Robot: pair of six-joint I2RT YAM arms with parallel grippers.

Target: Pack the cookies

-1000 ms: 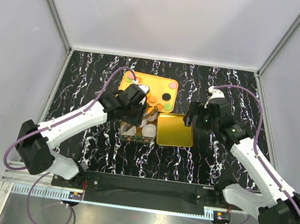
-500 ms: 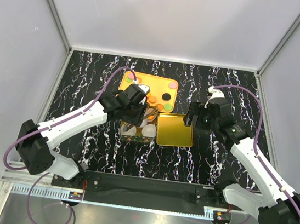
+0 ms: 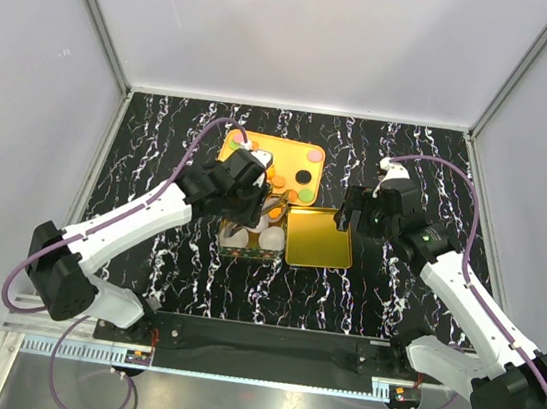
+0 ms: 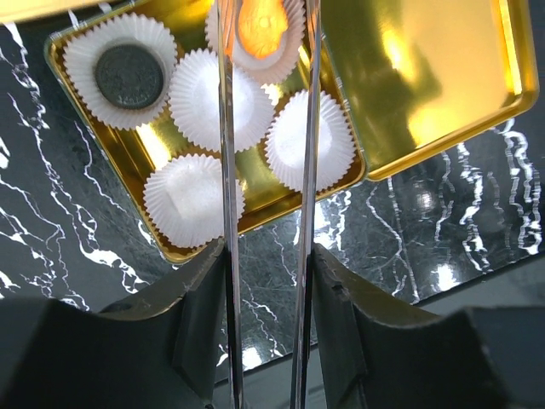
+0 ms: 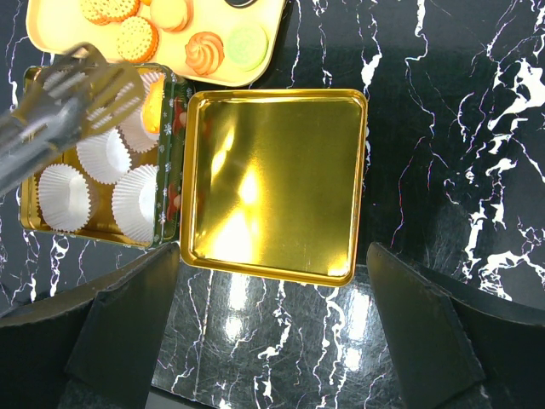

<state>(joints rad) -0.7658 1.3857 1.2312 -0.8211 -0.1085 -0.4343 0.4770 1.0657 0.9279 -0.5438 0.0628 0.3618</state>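
Left end effector (image 4: 266, 281) tight around slim metal tongs (image 4: 223, 128), orange cookie (image 4: 260, 25) below blades, in pleated white cup (image 4: 274, 70)

Cookies (image 5: 136, 38): small flat discs, mostly orange, with black, green and pink ones, are shown lying flat on a pale tray (image 5: 51, 30). One black cookie (image 4: 129, 75) and one orange cookie (image 4: 261, 25) are seen in separate white paper cups (image 4: 217, 100) inside the gold tin (image 4: 128, 155).

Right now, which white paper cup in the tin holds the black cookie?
The corner cup at upper left in the left wrist view, holding the black cookie. Another holds an orange cookie; the remaining three cups are empty.
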